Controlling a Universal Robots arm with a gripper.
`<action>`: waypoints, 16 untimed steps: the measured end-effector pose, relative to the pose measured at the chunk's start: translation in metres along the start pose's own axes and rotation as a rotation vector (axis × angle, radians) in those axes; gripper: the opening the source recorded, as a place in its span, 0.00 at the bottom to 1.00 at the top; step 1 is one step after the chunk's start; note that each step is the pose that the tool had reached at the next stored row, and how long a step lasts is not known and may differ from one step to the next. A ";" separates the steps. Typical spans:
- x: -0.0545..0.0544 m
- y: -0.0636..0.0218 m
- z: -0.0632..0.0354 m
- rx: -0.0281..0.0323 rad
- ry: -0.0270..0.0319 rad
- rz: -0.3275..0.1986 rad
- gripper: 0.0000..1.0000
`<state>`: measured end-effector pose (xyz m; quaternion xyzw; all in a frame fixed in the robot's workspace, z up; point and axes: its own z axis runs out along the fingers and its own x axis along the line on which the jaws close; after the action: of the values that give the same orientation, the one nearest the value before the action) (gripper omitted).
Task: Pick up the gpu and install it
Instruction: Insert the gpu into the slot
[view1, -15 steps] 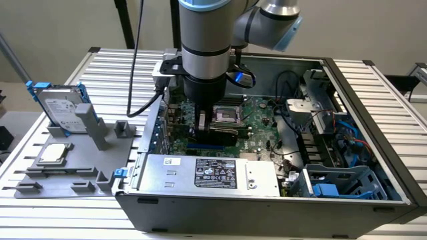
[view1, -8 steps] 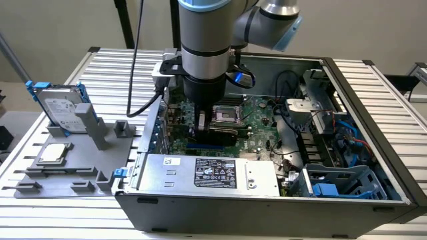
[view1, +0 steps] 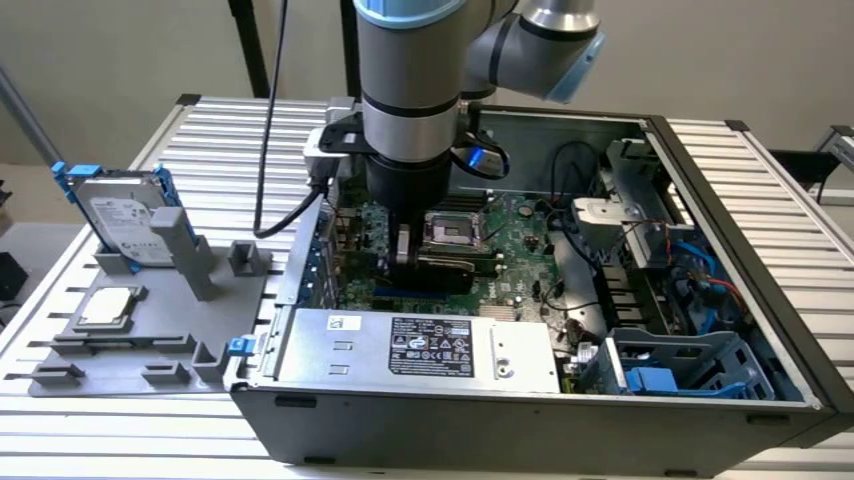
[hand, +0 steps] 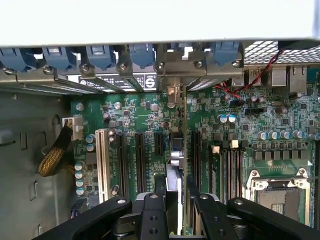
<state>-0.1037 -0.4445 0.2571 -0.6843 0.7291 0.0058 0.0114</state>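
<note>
- The robot arm (view1: 414, 90) reaches down from the top centre of the exterior view into the open computer case (view1: 694, 250), which lies on its side on the slatted worktop (view1: 774, 170).
- The end effector (hand: 175, 200) sits low over the motherboard (hand: 145, 120), near the row of expansion slots (hand: 131, 160).
- In the wrist view its 2 black fingers (hand: 150, 210) stand on either side of a thin card seen edge-on, the gpu (hand: 184, 150), and press against it, so the end effector is closed on the gpu.
- The gpu stands upright on its edge, running from the fingers toward the rear wall of the case, where its silver bracket (hand: 172, 90) meets the row of slot covers with blue clips (hand: 100, 55).
- It lies in line with 1 of the long slots, between the black slots and the memory sockets (hand: 227, 165); whether it is fully seated cannot be told.
- The processor socket (hand: 280, 192) sits at the lower right of the wrist view.
- In the exterior view the power supply (view1: 414, 350) with its white label takes up the front left and middle of the case.
- On the exterior view's left, a grey holder (view1: 147, 330) on the worktop carries a hard drive (view1: 123, 215) with blue rails standing up, and a small square silver chip (view1: 107, 308) lying flat, both well apart from the case.
</note>
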 end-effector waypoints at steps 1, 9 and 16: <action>0.000 0.0002 0.0003 -0.0001 0.0000 -0.003 0.27; 0.000 0.0004 0.0012 -0.0001 -0.0002 -0.006 0.27; -0.001 0.0005 0.0014 -0.0001 -0.0004 -0.008 0.27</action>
<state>-0.1041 -0.4434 0.2557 -0.6874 0.7262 0.0059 0.0115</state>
